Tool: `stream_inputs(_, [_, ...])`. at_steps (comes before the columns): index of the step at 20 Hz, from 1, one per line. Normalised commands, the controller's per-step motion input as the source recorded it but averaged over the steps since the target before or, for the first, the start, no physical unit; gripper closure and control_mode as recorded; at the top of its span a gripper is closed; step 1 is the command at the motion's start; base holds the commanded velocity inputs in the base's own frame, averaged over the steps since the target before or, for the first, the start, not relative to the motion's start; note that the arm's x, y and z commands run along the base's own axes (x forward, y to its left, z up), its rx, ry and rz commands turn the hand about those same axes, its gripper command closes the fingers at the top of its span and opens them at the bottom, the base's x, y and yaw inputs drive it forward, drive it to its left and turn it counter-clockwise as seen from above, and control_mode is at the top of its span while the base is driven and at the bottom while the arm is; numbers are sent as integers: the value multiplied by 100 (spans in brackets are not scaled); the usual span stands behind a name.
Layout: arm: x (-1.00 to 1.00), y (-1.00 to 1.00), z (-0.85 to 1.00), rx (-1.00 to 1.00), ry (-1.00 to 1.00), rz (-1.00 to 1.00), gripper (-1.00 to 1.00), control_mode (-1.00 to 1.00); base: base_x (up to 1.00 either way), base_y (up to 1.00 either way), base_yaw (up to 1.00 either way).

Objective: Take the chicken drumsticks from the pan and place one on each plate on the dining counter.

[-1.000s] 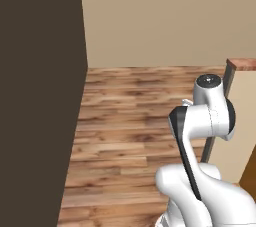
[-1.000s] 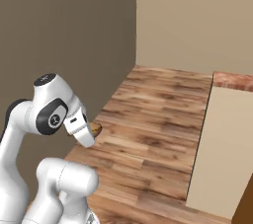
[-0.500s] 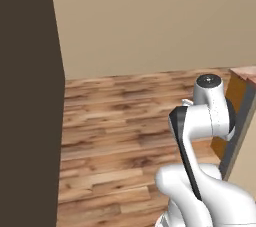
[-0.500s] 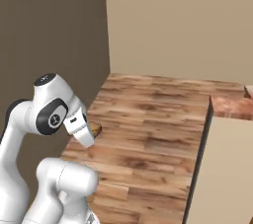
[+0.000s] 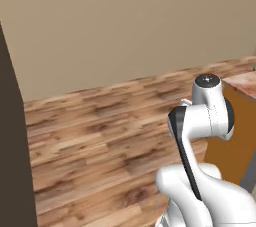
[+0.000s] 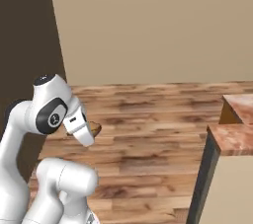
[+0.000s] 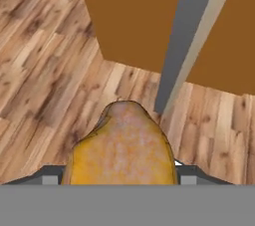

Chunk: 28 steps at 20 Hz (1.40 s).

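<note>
My jaws (image 7: 119,182) are pinched on a glossy golden-brown roasted chicken drumstick (image 7: 121,151), which sits between them and pokes forward past the tips; in the right base view I see the same piece (image 6: 93,129) jutting from the hand, carried in the air over the brown plank floor (image 5: 105,141). The fingertips show on either side of the meat, but I cannot judge how deep the hold goes. My worry is a slip: the skin looks slick, and a jolt of the base could drop it onto the floor. Beyond it stand plain orange panels (image 7: 134,16), and the reddish-brown mottled marble bench (image 6: 236,136) lies well apart to the right, so I also fear clipping that corner.
</note>
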Motion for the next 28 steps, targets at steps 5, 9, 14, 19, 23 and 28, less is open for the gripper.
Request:
stream_inputs(5, [0, 0, 0, 0, 0, 0, 100, 100, 100, 49, -46])
stream_inputs(9, [0, 0, 0, 0, 0, 0, 100, 100, 100, 54, -53])
stream_inputs(14, [0, 0, 0, 0, 0, 0, 100, 100, 100, 57, -58])
stream_inputs(19, [0, 0, 0, 0, 0, 0, 100, 100, 100, 65, -59])
stream_inputs(23, [0, 0, 0, 0, 0, 0, 100, 100, 100, 83, -57])
stream_inputs(28, [0, 0, 0, 0, 0, 0, 100, 100, 100, 86, -50])
